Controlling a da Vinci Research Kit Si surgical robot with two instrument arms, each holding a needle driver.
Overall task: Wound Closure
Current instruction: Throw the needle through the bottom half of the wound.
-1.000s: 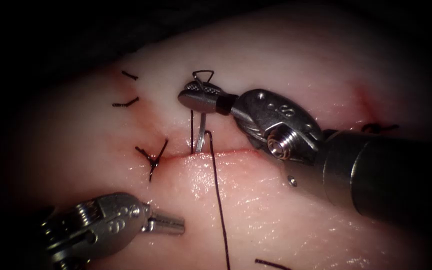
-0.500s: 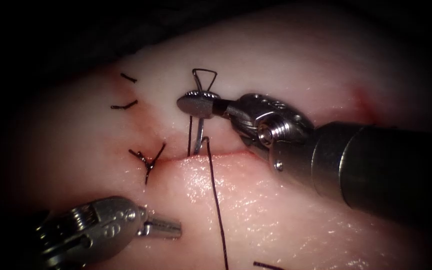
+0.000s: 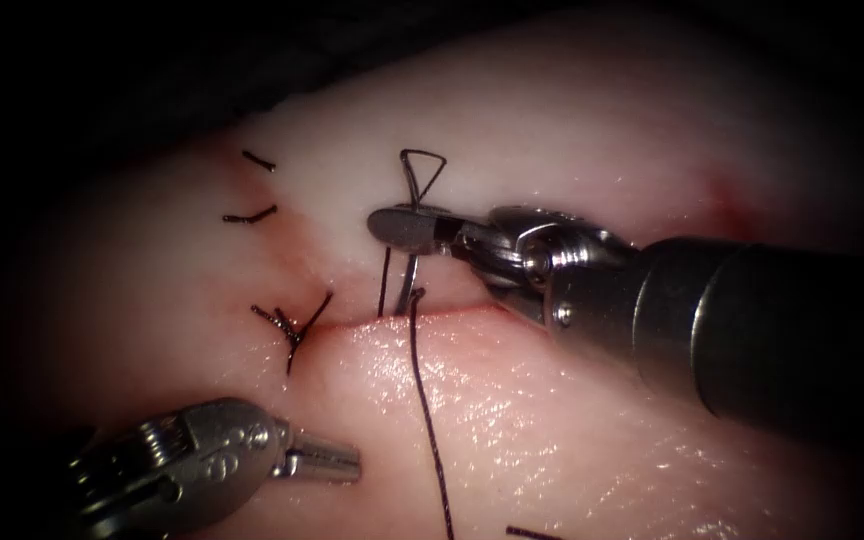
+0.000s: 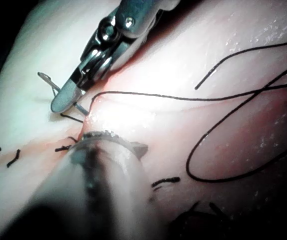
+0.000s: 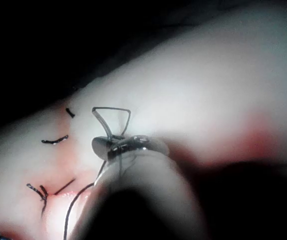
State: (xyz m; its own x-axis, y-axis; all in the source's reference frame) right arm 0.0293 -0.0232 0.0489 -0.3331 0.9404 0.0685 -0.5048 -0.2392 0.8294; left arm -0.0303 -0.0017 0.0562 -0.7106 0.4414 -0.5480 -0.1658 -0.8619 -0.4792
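Endoscope view: right arm's tool (image 3: pixel 402 226) clamped on the needle (image 3: pixel 410 275) above the cut (image 3: pixel 452 312), left arm's tool (image 3: pixel 337 463) idle at lower left

The right arm's shaft slants in from the picture's right, its wrist bent so the closed jaws lie almost level, gripping the needle near its upper end; the needle's body curves down below the jaws into the tissue (image 3: pixel 552 420) at the cut's upper lip. Thread (image 3: pixel 430 420) loops in a small triangle above the jaws and trails down across the cut. The left arm's tool rests low, well apart from the needle, jaws together and holding nothing. A tied stitch (image 3: pixel 292 325) sits left of the needle
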